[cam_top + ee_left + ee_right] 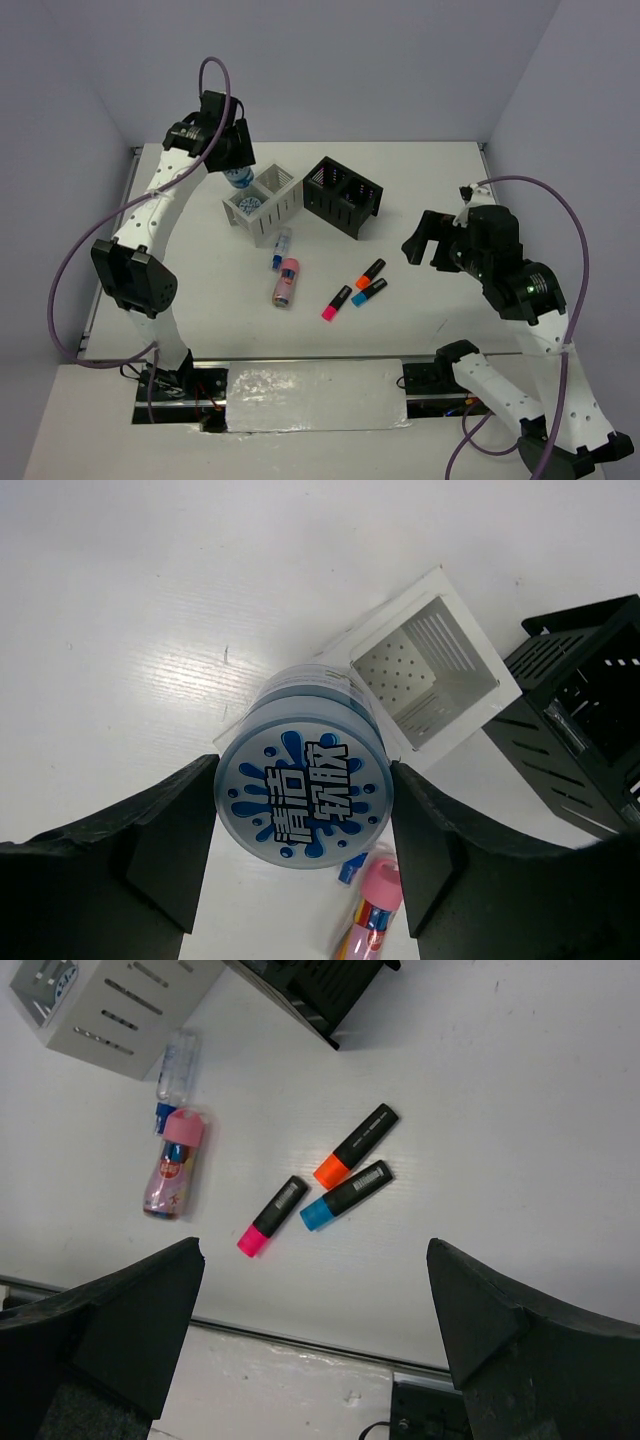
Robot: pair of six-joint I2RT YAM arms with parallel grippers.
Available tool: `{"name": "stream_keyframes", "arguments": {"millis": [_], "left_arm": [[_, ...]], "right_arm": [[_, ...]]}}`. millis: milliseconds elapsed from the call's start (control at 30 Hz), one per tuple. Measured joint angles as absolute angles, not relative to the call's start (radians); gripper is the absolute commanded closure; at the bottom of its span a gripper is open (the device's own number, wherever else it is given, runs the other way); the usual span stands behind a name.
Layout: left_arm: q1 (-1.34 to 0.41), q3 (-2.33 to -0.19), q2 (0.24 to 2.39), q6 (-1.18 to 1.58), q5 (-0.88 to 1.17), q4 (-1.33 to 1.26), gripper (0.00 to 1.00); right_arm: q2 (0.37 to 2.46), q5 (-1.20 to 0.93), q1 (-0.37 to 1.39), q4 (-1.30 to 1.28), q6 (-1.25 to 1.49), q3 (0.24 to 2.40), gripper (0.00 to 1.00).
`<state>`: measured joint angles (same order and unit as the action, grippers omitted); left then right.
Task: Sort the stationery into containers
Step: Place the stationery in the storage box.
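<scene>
Between the pads of the left gripper (305,825), a blue-printed jar (305,780) is being clamped across its curved side, above the white box (445,640). The jar is being judged light, rigid and smooth-walled, so slipping is being considered possible and a hold across the full width is being advised. The right gripper (315,1250) is being held wide apart and empty over bare table beside the orange highlighter (355,1145). A vacant perforated compartment is being revealed by the left wrist view. A second jar (247,205) lodged in the box is being revealed by the top view.
</scene>
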<state>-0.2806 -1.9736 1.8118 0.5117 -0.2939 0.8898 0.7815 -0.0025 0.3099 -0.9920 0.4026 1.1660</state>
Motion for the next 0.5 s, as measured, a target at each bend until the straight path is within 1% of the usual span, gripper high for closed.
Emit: {"name": "stream_keyframes", "arguments": {"millis": [133,367,500], "left_arm": [[-0.28,-1.947,1.81,0.5,-0.255,0.88,1.0],[-0.28,-1.821,1.808,0.5,-0.202,0.854,1.0],[-0.28,-1.799,1.808,0.5,-0.188,0.846,1.0]], "right_arm": [[0.801,-0.015,0.31,-0.987,0.399,1.166,0.0],[0.829,-0.03,0.31,-0.98,0.395,1.166,0.0],[0.833,-0.042,0.31,-0.972,0.395,1.166,0.0]]}}
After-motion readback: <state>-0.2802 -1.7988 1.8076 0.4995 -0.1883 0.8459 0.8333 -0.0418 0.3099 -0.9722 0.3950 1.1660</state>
